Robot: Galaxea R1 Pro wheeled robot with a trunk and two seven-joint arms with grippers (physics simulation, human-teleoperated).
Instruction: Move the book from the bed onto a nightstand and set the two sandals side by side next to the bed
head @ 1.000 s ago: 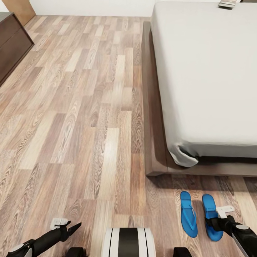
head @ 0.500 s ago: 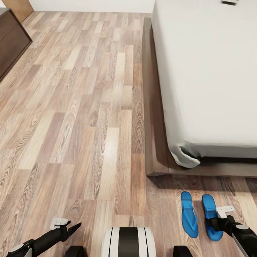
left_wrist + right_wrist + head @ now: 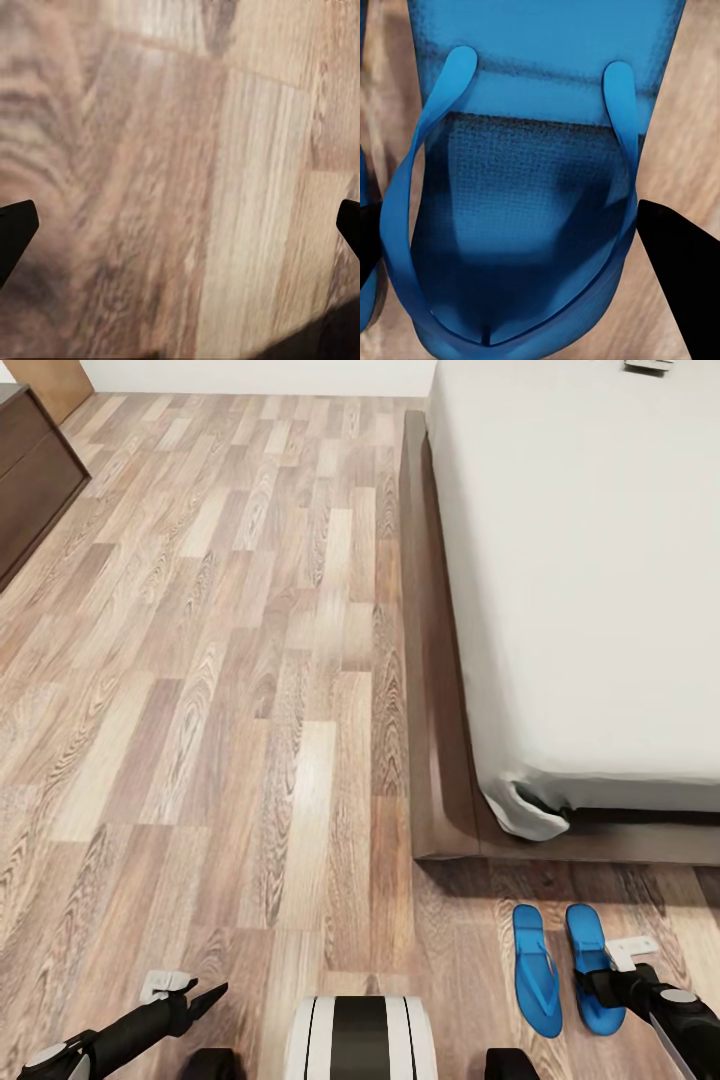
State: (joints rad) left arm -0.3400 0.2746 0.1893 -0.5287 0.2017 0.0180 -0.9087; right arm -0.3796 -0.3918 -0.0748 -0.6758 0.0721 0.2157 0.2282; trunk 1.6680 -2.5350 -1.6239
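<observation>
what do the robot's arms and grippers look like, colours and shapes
Both arms are glossy black tubes with a pale grey ring at a joint near the frame's bottom corners. The left gripper ends in dark, pointed, wedge-shaped fingers with a small white bracket beside them. The right gripper is a black block carrying a similar white bracket. In the right wrist view its fingertips show as plain black wedges.

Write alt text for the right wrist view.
A bright blue sandal seen close from above, its thong straps arching over the sole, held above a wood-plank floor. Dark gripper fingers flank it at either side, spread apart.
</observation>
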